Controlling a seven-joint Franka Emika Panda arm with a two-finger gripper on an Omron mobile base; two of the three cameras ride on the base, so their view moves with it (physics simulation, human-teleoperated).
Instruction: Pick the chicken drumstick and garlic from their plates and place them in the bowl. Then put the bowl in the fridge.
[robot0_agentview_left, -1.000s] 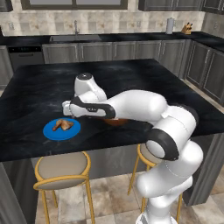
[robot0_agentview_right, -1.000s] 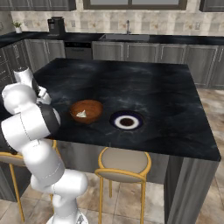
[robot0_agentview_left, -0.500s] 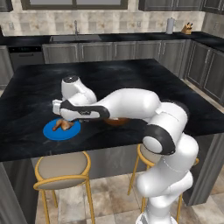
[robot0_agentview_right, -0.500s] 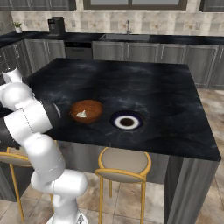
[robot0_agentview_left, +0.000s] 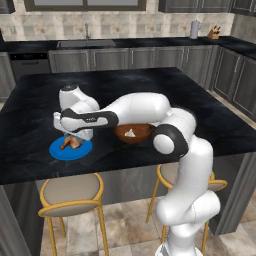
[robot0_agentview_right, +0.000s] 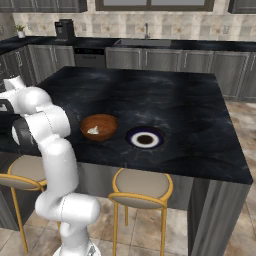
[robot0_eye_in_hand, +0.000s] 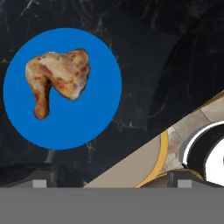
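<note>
One chicken drumstick (robot0_eye_in_hand: 59, 81) lies flat on the blue plate (robot0_eye_in_hand: 94, 118), near the bench (robot0_agentview_left: 150, 85) front edge, left of the wooden bowl (robot0_agentview_left: 133, 133). Tool (robot0_agentview_left: 75, 136) hangs just above the plate, fingers spread wide, nothing between them. The garlic (robot0_agentview_right: 93, 130) looks to be already in the bowl; the navy plate (robot0_agentview_right: 145, 139) beside it is bare.

Handling guess: drumstick is light, firm, irregular, possibly greasy. The thick meaty end gives the widest, steadiest pinch; the narrow bone end would likely pivot or slip. It sits off-centre in the hand view, so the tool probably needs to shift and rotate across the thick part before closing.

Bench is a dark marbled island, flat. Two yellow-framed stools (robot0_agentview_left: 70, 192) stand below the front edge. Grey cabinets, sink and a coffee machine (robot0_agentview_right: 65, 29) line the back wall.
</note>
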